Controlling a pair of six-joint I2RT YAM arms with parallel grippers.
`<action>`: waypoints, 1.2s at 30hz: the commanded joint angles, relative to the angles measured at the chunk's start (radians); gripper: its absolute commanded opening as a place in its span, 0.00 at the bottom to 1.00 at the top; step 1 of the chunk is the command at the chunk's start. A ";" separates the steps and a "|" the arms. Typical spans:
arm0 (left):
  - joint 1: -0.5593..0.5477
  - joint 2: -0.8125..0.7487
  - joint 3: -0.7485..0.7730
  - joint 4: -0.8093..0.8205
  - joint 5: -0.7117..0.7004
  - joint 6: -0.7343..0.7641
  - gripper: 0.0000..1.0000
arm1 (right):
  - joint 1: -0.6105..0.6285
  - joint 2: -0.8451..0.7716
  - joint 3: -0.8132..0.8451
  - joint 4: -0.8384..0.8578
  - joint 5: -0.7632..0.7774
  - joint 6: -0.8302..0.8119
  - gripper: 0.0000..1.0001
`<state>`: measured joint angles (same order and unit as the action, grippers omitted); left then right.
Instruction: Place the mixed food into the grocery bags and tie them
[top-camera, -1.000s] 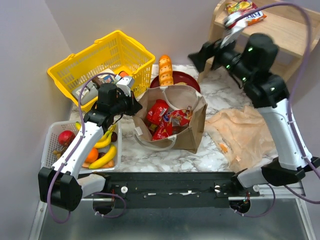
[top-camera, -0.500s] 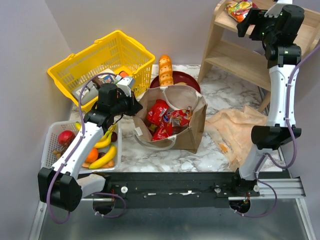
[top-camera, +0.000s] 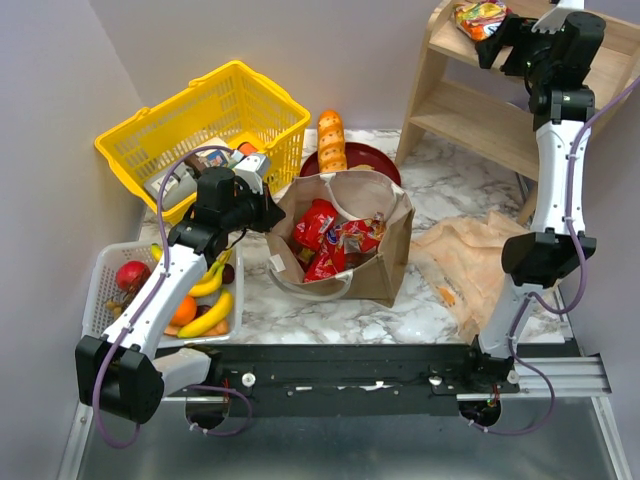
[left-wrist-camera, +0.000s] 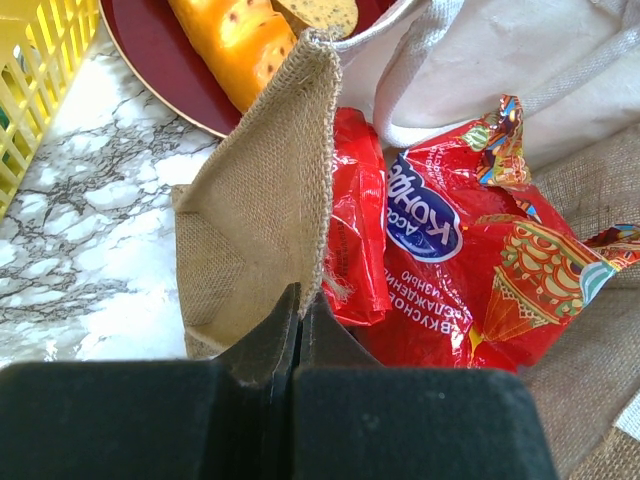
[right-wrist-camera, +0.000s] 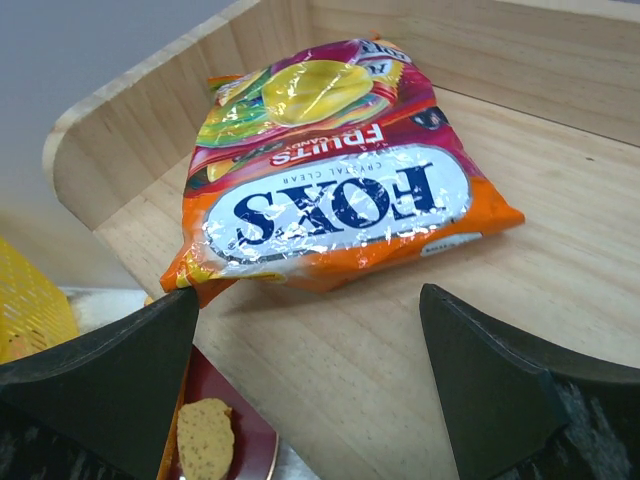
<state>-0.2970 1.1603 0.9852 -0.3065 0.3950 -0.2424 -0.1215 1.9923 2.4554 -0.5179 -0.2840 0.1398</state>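
While bananas (top-camera: 208, 318) wait unpacked near left, the left gripper (left-wrist-camera: 298, 300) pinches the rim of the brown bag (top-camera: 385, 262) — red packets (top-camera: 322, 235) inside. The tan plastic bag (top-camera: 478, 262) lies untied at right, and the right gripper (right-wrist-camera: 308, 300) gapes empty before the orange packet (right-wrist-camera: 330, 200) on the far shelf (right-wrist-camera: 450, 340).

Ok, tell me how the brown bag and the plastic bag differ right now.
The brown bag stands upright and open; the plastic bag lies crumpled flat on the table. The brown bag holds red packets; nothing shows in the plastic bag. The jaws of the left arm pinch the brown bag's rim; nothing grips the plastic bag. Both are tan-brown and untied.
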 joint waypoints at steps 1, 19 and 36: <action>-0.005 -0.010 0.001 -0.034 -0.028 0.022 0.00 | 0.000 0.048 0.013 0.050 -0.087 0.067 1.00; -0.005 -0.010 0.003 -0.037 -0.038 0.028 0.00 | 0.023 0.105 -0.019 0.228 0.092 0.185 0.44; -0.005 -0.027 0.001 -0.036 -0.038 0.029 0.00 | 0.029 -0.208 -0.295 0.510 -0.090 0.138 0.01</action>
<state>-0.3016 1.1530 0.9852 -0.3153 0.3748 -0.2302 -0.1036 1.9110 2.1975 -0.1345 -0.3038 0.2878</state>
